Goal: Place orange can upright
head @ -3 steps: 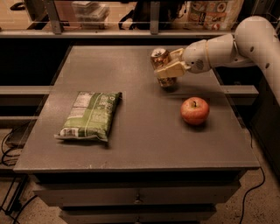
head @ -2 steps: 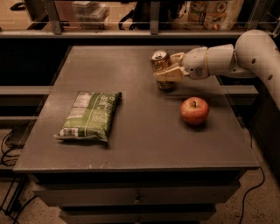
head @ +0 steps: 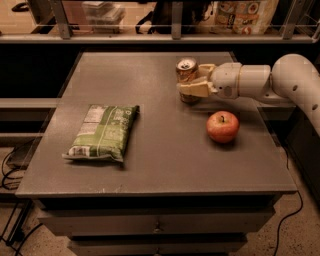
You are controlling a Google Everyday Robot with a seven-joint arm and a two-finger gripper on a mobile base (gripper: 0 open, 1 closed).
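Note:
The orange can (head: 187,66) stands upright on the grey table (head: 165,150), toward the back right, its silver top with pull tab facing up. My gripper (head: 193,80) reaches in from the right at can height and is opening around the can. One tan finger (head: 194,90) crosses the can's front and hides its lower half, and the other sits behind the can. The can's base is at the table surface.
A red apple (head: 222,126) lies in front of the gripper on the right. A green snack bag (head: 103,131) lies flat on the left. A rail with shelves of goods (head: 240,15) runs behind the table's back edge.
The gripper has swung the can from a tilted hold to upright, and the wrist has drawn level with it.

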